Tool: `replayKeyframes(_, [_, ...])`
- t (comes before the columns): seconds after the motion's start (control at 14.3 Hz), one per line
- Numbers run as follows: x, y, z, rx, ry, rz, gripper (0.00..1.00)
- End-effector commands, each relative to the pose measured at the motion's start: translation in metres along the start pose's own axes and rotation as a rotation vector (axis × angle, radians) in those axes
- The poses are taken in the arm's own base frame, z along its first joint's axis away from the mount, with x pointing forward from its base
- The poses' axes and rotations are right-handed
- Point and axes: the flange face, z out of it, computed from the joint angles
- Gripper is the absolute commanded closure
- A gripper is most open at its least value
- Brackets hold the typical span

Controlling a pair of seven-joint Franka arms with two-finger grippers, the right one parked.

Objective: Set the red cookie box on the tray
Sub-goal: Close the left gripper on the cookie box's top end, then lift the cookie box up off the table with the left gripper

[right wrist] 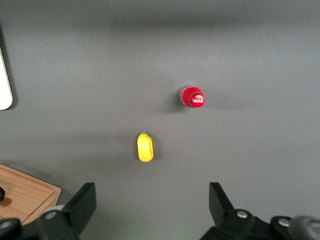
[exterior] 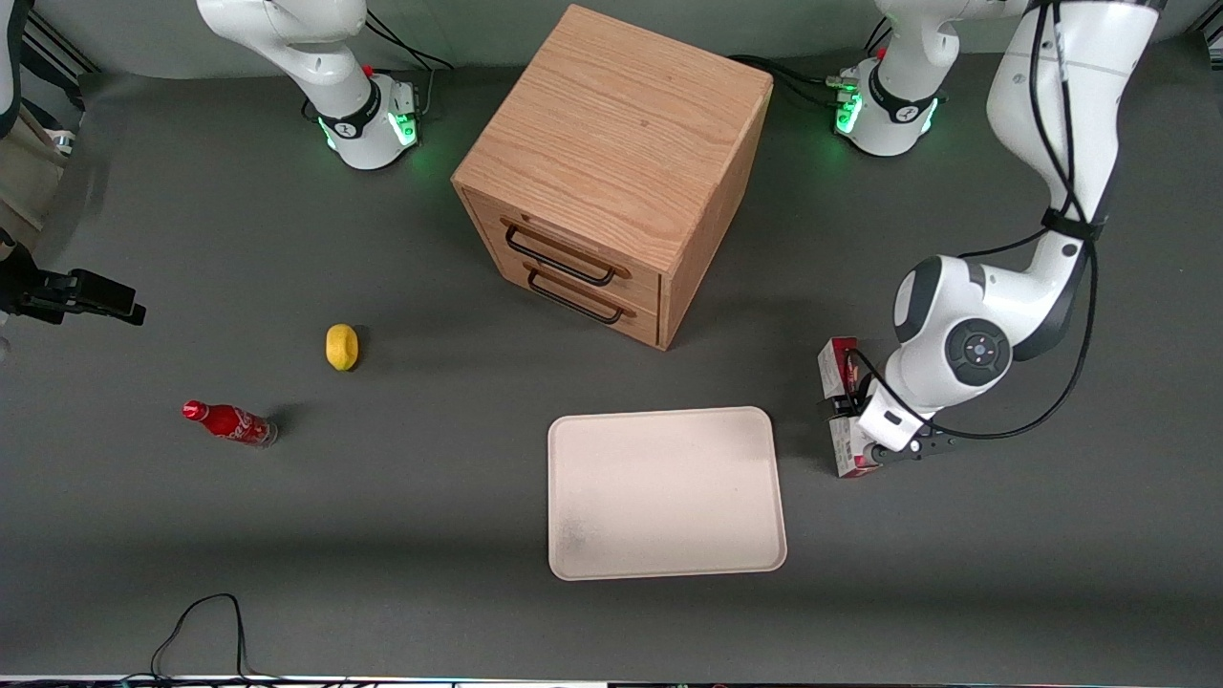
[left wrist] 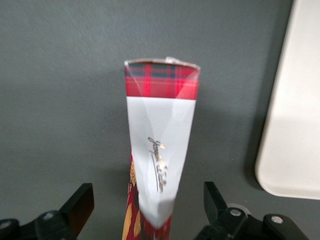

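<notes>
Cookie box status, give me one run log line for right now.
stage: pre-grasp | gripper: open, jaws straddling box | box: on table beside tray, not on it

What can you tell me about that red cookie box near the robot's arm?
The red cookie box is a long, thin cardboard carton with red tartan ends and a white panel bearing gold script. It stands on its narrow edge on the grey table, beside the tray, toward the working arm's end. The open end effector straddles it, fingers apart from its sides, not touching.

box (left wrist: 161,150): red tartan, white panel
tray (exterior: 666,492): cream
gripper (left wrist: 145,212): black, above box
table (exterior: 382,497): grey
</notes>
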Motion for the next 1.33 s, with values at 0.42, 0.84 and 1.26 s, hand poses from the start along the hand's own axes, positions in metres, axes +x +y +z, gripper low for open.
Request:
replayKeyframes(0.42, [-0.004, -0.001, -0.005, 0.007, 0.002, 0.002, 1.0])
replayKeyframes(0.84, [-0.004, -0.001, -0.013, 0.011, -0.001, -0.003, 1.0])
replayKeyframes(1.26, [0.002, -0.006, -0.085, 0.044, -0.02, -0.015, 1.0])
